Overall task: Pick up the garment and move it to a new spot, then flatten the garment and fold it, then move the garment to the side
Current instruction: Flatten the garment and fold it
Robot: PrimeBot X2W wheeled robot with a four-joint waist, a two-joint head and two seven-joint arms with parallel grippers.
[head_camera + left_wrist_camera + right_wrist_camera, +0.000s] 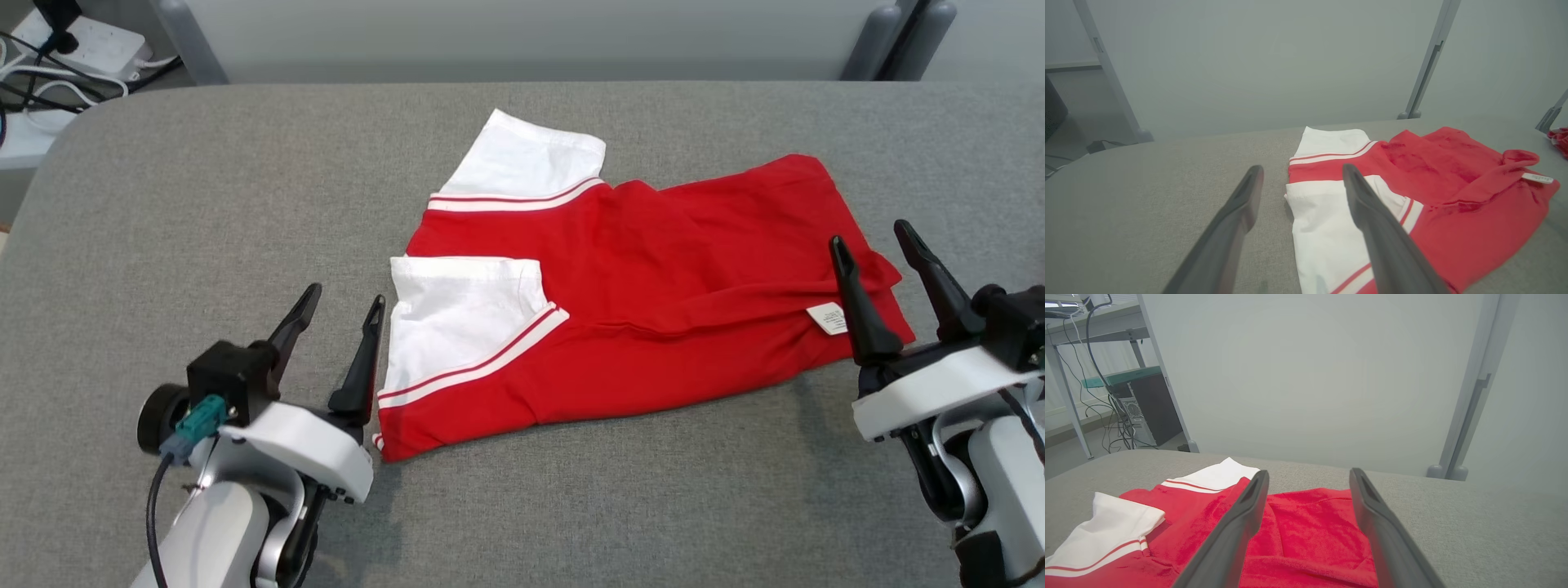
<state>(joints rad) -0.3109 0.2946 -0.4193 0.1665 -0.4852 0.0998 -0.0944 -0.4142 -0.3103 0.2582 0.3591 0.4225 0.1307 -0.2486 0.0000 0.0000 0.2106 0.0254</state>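
The garment (645, 286) is a red shirt with white, red-striped sleeves, lying folded on the grey table (204, 188). Its two sleeves point left and a white label shows near its right end. My left gripper (343, 306) stands open just left of the near sleeve, holding nothing. My right gripper (873, 253) stands open over the shirt's right end beside the label, also holding nothing. The left wrist view has the garment (1412, 196) past its open left gripper (1302, 175). In the right wrist view the open right gripper (1309, 479) hangs above the garment (1306, 535).
A pale wall panel with grey posts (898, 33) runs behind the table's far edge. Cables and a power strip (73, 49) lie on the floor at the far left. Bare table stretches to the left and along the front.
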